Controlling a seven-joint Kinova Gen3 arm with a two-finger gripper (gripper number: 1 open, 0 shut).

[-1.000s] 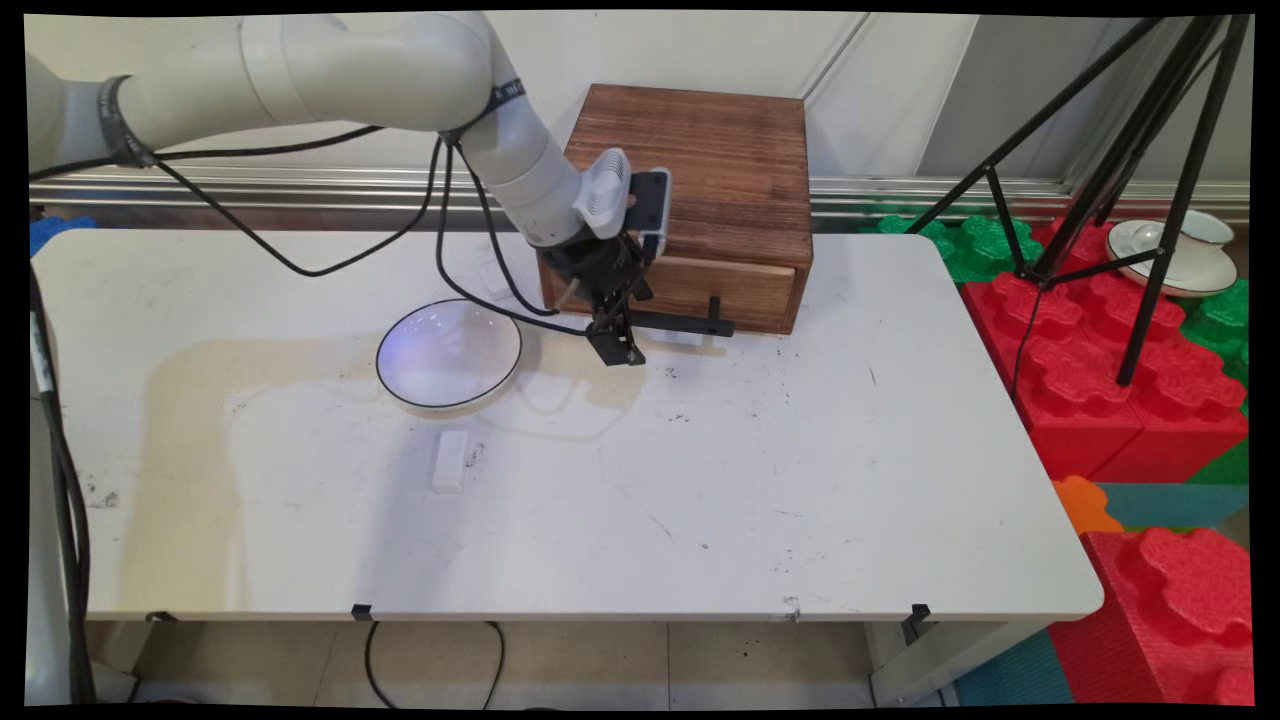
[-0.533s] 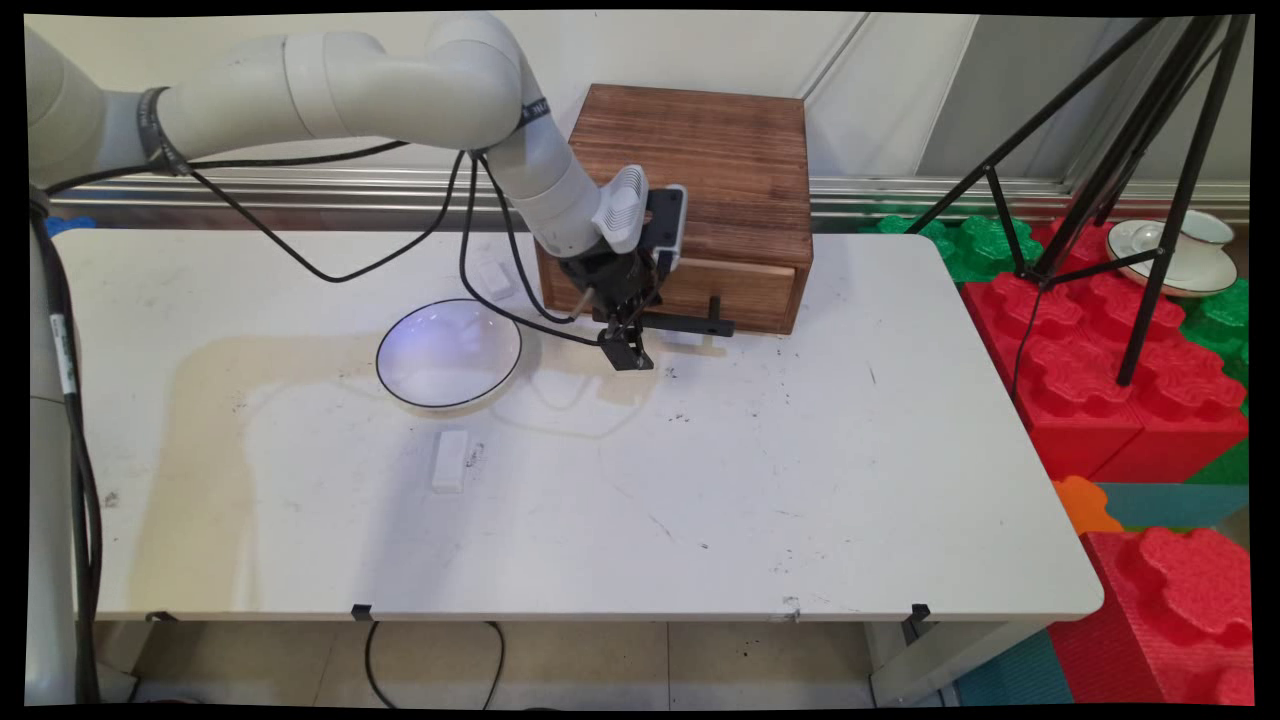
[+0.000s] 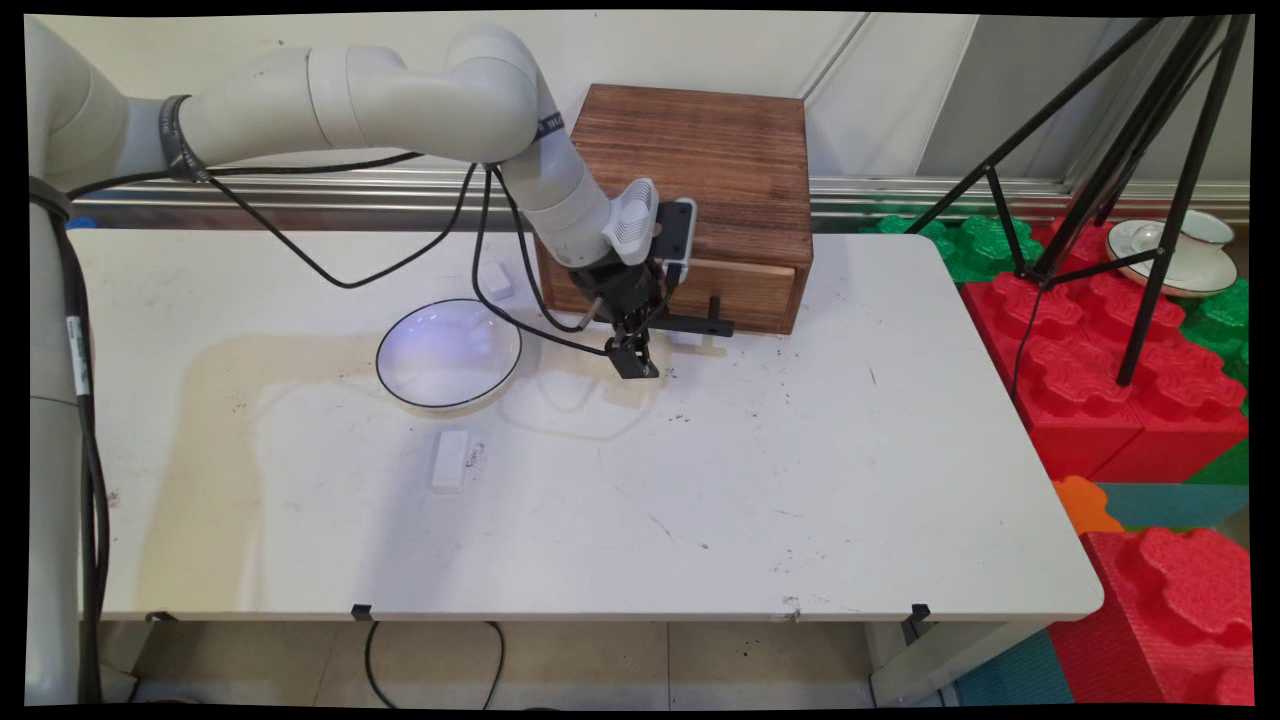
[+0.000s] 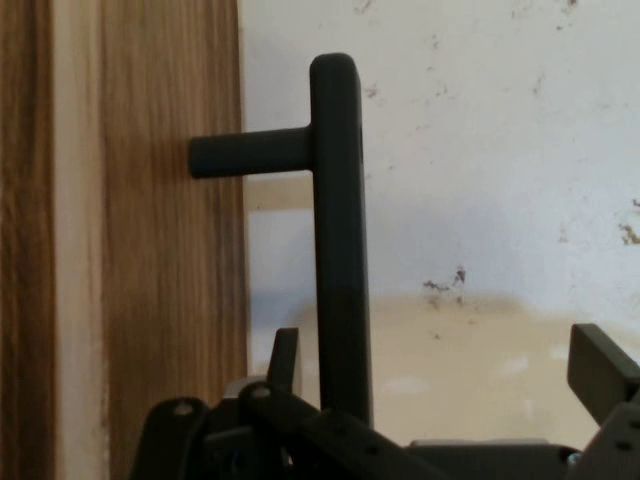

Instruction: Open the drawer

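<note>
A brown wooden box (image 3: 700, 160) stands at the table's back, with a drawer front (image 3: 745, 290) that carries a black bar handle (image 3: 690, 325) on posts. My gripper (image 3: 638, 362) hangs low over the table at the handle's left end. In the hand view the handle (image 4: 335, 230) runs upright between the open fingers of the gripper (image 4: 440, 360), close to the left fingertip (image 4: 285, 350) and far from the right one (image 4: 600, 365). The drawer front (image 4: 150, 250) fills the left side. Nothing is held.
A white bowl with a dark rim (image 3: 449, 353) sits left of the gripper. A small white block (image 3: 450, 460) lies nearer the front, another (image 3: 495, 280) behind the bowl. Red and green foam blocks (image 3: 1120, 380) and a black tripod (image 3: 1150, 200) stand right of the table.
The arm has swung right, carrying the gripper a little rightward and down along the drawer front, closer to the handle's left end. Bowl, blocks and box have not moved.
</note>
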